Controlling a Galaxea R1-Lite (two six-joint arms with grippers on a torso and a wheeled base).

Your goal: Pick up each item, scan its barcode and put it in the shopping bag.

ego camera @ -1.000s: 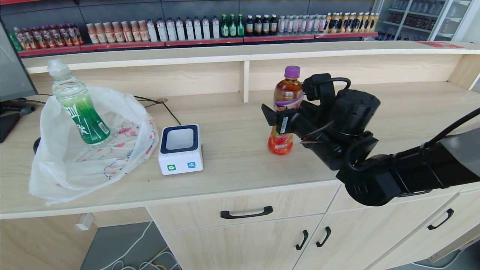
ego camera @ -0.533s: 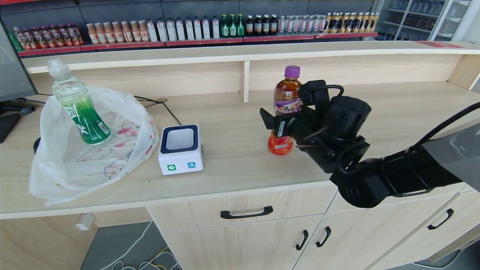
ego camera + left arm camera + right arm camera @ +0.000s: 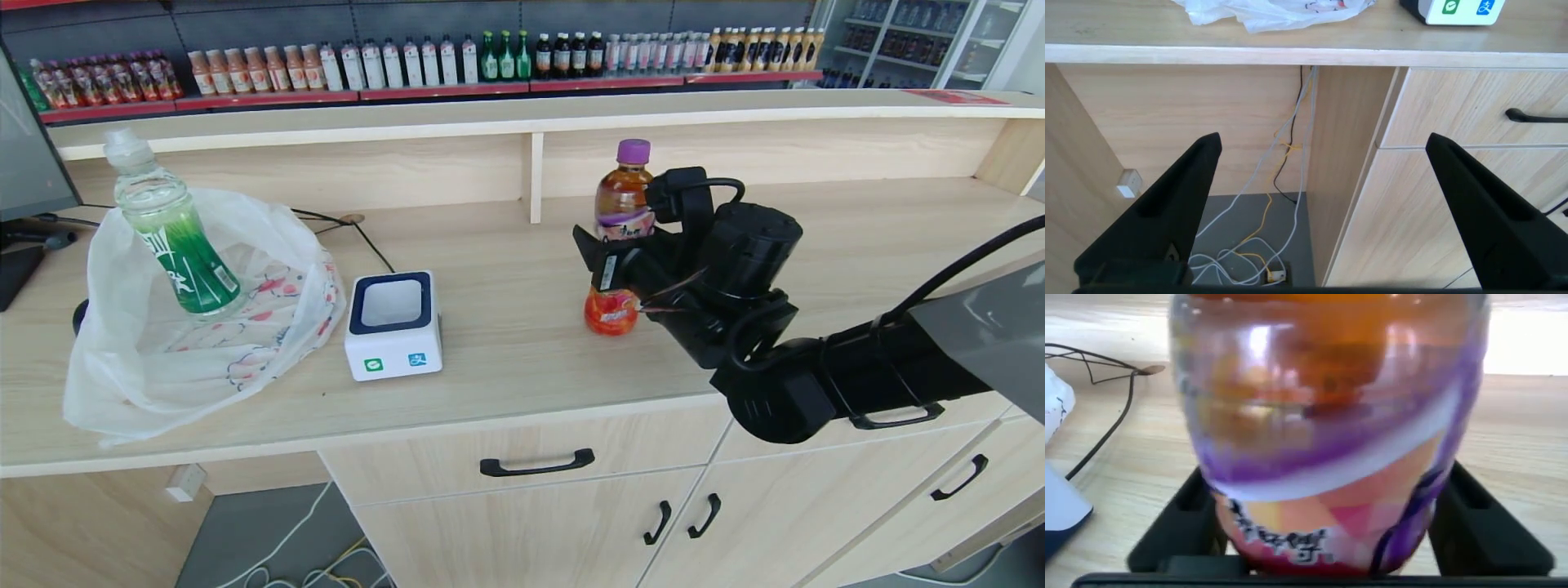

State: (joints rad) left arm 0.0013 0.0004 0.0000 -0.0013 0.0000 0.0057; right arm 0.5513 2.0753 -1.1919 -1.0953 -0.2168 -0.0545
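Note:
An orange drink bottle (image 3: 624, 196) with a purple cap stands upright on the wooden counter (image 3: 506, 294), right of the centre. My right gripper (image 3: 619, 249) is closing, and its fingers flank the bottle's lower half. In the right wrist view the bottle (image 3: 1323, 441) sits between the two black fingers (image 3: 1176, 531). The white barcode scanner (image 3: 393, 324) is on the counter to the bottle's left. Further left lies the white shopping bag (image 3: 147, 359), with a green bottle (image 3: 175, 237) standing in it. My left gripper (image 3: 1319, 147) hangs open below the counter edge, facing the cabinet front.
A raised back ledge with an upright divider (image 3: 535, 175) runs behind the counter. Cables (image 3: 359, 233) trail behind the scanner. A dark monitor (image 3: 33, 155) stands at the far left. Drawers and doors with black handles (image 3: 536, 465) are below.
My right gripper has slid forward and lower around the bottle, hiding more of its lower half. The bottle now stands slightly straighter. The bag, the scanner and the green bottle have not moved.

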